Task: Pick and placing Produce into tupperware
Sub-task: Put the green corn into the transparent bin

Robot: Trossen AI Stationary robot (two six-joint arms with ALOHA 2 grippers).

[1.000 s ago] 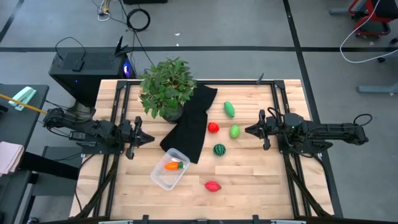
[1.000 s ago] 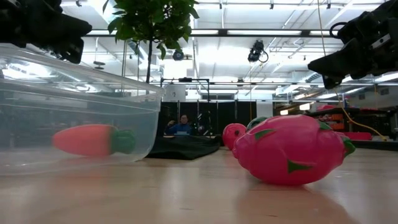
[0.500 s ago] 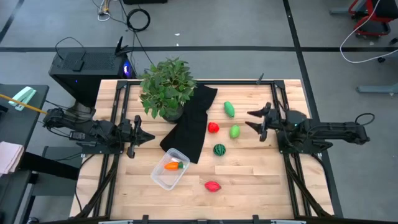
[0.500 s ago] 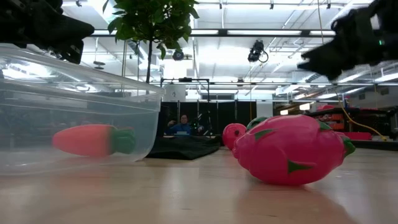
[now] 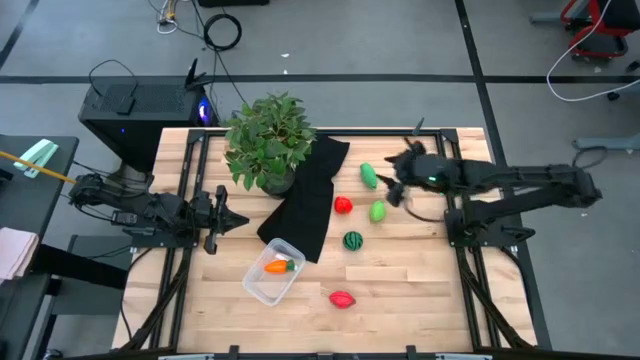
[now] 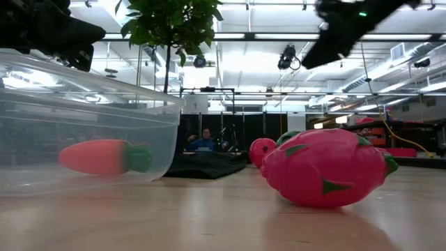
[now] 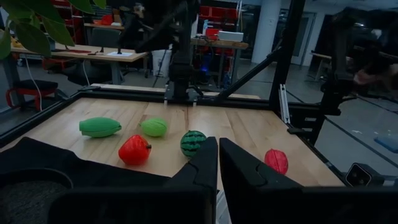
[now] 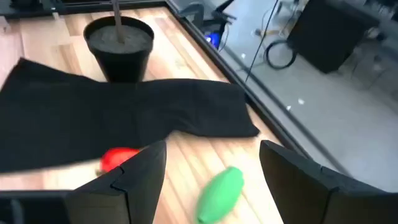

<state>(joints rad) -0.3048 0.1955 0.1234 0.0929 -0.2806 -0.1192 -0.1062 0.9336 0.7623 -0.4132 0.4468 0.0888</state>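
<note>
Produce is my worry — my right gripper (image 5: 392, 178), wide open and empty above the long green vegetable (image 5: 369, 175), could knock it away — my left gripper (image 5: 228, 219) waits shut.

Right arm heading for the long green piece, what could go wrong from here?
1. The long green toy is rounded and tilted below the open right tool fingers; it may roll or squirt out.
2. The black cloth lies close by, so a low approach could snag it.
3. The tupperware sits across that cloth, a long carry.
</note>
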